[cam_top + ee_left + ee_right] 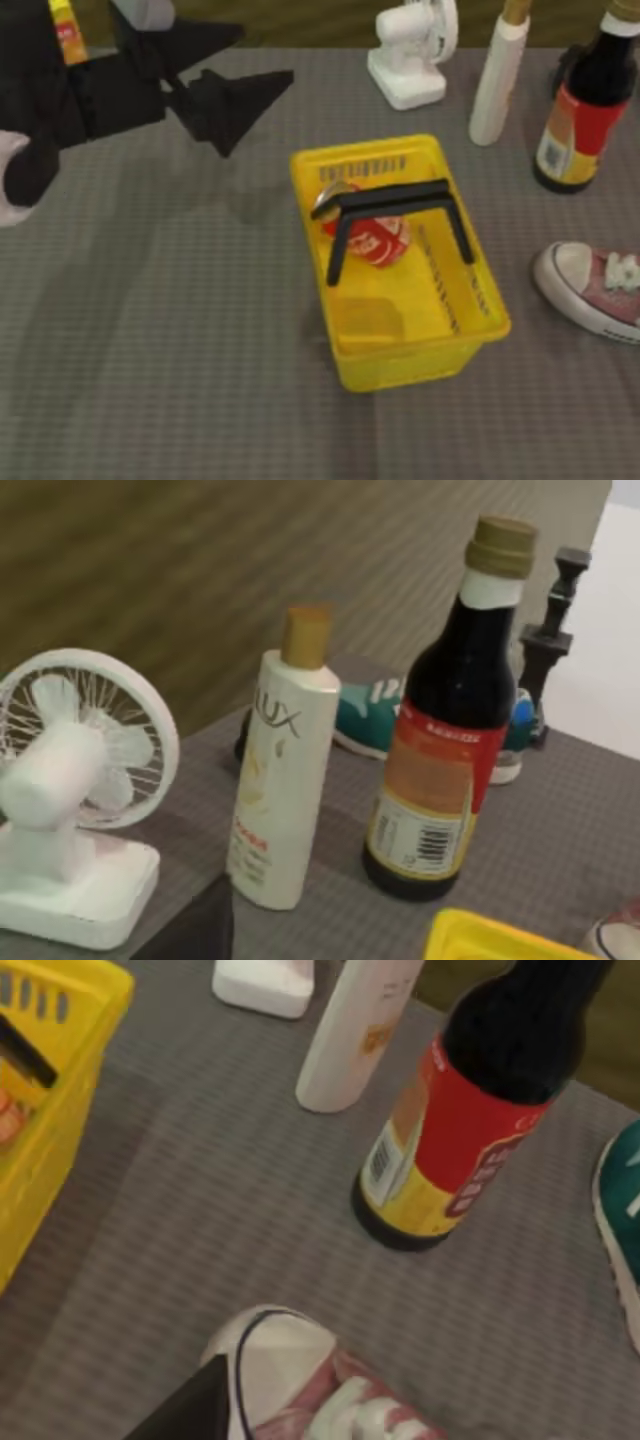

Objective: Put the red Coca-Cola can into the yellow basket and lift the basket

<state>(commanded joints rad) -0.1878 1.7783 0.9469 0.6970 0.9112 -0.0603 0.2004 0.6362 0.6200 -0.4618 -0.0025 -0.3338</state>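
Top view shows the red can lying on its side inside the yellow basket, under the black handle; the basket sits on the gray table; the left gripper hangs up and to the left, well apart from the can, fingers spread open and holding nothing; the right gripper is out of sight; a dark bottle and a pink shoe sit at the right.

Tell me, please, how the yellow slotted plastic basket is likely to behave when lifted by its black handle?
The yellow slotted plastic basket looks stiff and fairly light, so it should keep its shape. The red Coca-Cola can lies on its side near one end, so the basket may tilt and the can may roll. The black handle stands upright, probably hinged, so some swinging is likely.
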